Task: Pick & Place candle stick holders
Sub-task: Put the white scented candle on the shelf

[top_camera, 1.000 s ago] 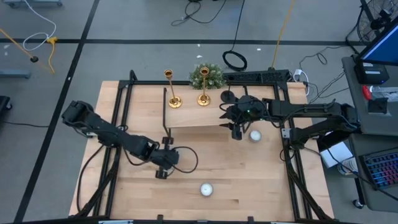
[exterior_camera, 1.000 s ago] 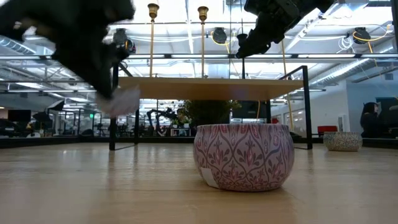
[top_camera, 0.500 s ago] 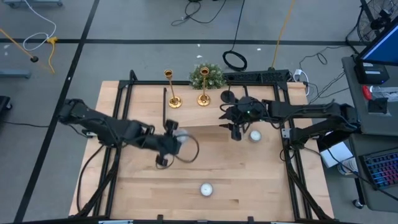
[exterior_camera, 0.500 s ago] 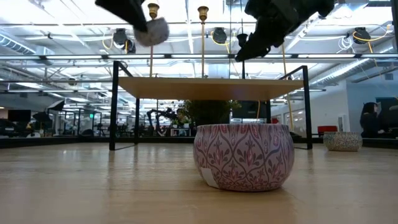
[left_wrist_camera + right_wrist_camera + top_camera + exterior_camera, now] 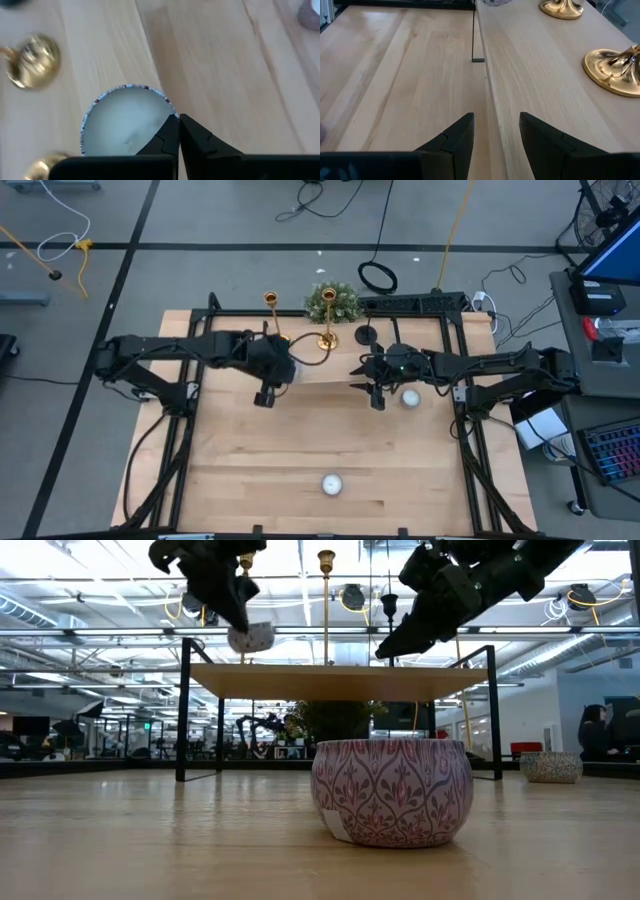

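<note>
Two gold candlesticks [image 5: 275, 323] [image 5: 327, 321] stand by their round bases on the raised wooden shelf [image 5: 320, 370]. Their bases also show in the right wrist view [image 5: 615, 70] [image 5: 562, 7]. A short black holder [image 5: 366, 335] stands at the shelf's far right. My left gripper [image 5: 277, 375] is over the shelf near the left candlestick, shut on a round tin of white wax [image 5: 125, 122], which also shows in the low view [image 5: 250, 637]. My right gripper [image 5: 377, 392] is open and empty at the shelf's near edge [image 5: 487, 85]. My left gripper pinches the tin's rim [image 5: 170, 114] between its two fingers, one finger over the wax inside and one outside the wall. The fingers come from above, pointing down. The tin hangs below them, lifted clear above the shelf and slightly tilted [image 5: 250, 637].
A patterned candle tin [image 5: 332, 484] stands near the table's front edge, large in the low view [image 5: 392, 790]. Another tin [image 5: 410, 397] stands just right of my right gripper. A small green plant [image 5: 333, 302] stands behind the shelf. Black frame posts [image 5: 265, 350] carry the shelf.
My left gripper has carried the wax tin up off the table and toward the far edge, over the shelf beside the left gold candlestick, then come down a little. My right gripper has stayed open and has barely moved.
</note>
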You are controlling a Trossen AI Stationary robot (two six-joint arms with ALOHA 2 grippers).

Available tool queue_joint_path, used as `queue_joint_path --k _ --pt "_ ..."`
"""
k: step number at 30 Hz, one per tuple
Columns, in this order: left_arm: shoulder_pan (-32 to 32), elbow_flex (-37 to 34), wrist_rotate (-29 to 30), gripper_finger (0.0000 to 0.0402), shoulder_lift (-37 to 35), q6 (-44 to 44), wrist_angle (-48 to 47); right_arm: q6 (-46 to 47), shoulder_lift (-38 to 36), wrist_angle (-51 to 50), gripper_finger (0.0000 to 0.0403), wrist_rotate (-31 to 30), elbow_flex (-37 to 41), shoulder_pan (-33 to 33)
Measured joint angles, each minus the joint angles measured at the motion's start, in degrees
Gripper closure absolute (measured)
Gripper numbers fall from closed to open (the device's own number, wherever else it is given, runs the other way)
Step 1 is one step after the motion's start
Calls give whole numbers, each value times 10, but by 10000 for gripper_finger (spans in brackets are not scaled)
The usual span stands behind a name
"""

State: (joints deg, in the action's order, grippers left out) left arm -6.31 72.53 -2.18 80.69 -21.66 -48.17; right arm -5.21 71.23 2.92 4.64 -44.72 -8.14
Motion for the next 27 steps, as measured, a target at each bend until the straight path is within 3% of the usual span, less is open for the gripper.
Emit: queue_joint_path --k 6,19,27 --pt "-29 0 -41 395 0 7 -30 0 0 3 248 0 1 0" --pt "-47 0 -49 396 7 8 -59 0 0 23 248 1 1 0" --pt "-47 0 -29 334 8 23 -55 0 0 29 248 1 1 0"
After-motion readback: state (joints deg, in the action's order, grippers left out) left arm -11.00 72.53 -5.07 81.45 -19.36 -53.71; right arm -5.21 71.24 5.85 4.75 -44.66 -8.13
